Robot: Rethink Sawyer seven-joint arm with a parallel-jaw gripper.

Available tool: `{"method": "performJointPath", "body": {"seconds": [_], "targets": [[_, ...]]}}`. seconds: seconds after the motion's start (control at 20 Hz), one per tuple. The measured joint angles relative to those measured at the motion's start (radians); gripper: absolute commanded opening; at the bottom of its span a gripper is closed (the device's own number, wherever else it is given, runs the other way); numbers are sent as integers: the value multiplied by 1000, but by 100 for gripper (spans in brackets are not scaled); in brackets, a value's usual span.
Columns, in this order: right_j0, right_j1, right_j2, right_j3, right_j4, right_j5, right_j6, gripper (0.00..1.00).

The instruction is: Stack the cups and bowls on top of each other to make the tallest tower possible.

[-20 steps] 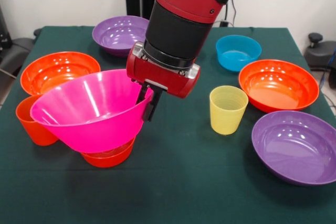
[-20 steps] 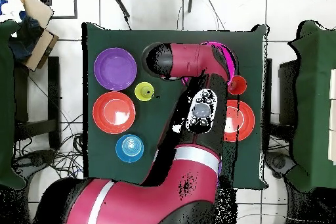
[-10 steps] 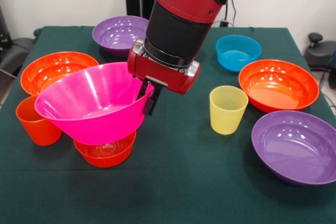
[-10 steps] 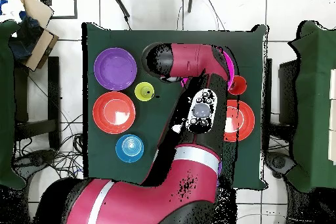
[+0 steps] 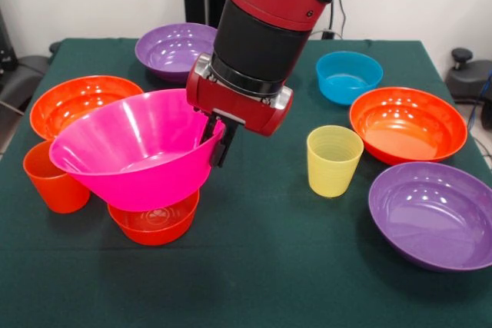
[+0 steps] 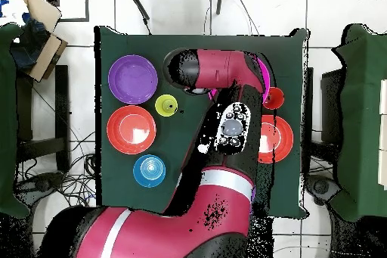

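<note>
While held by its near-right rim, pink bowl tilted above small orange bowl, bottom just over or touching that bowl's mouth; contact not resolvable. Rim pinched between closed jaws of gripper, one finger inside, one outside. Orange cup just beside, at left. Arm descending steeply from above, wrist canted toward the bowl.

Front camera faces table closely; overhead seemingly higher, sharing it.
</note>
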Motion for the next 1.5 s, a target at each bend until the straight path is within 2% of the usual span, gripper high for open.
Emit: {"method": "performJointPath", "body": {"seconds": [0.2,0.25,1.5], "targets": [[0,0,0,0,0,0,0,0],[0,-1,0,0,0,0,0,100],[-6,-12,3,0,0,0,0,100]]}}
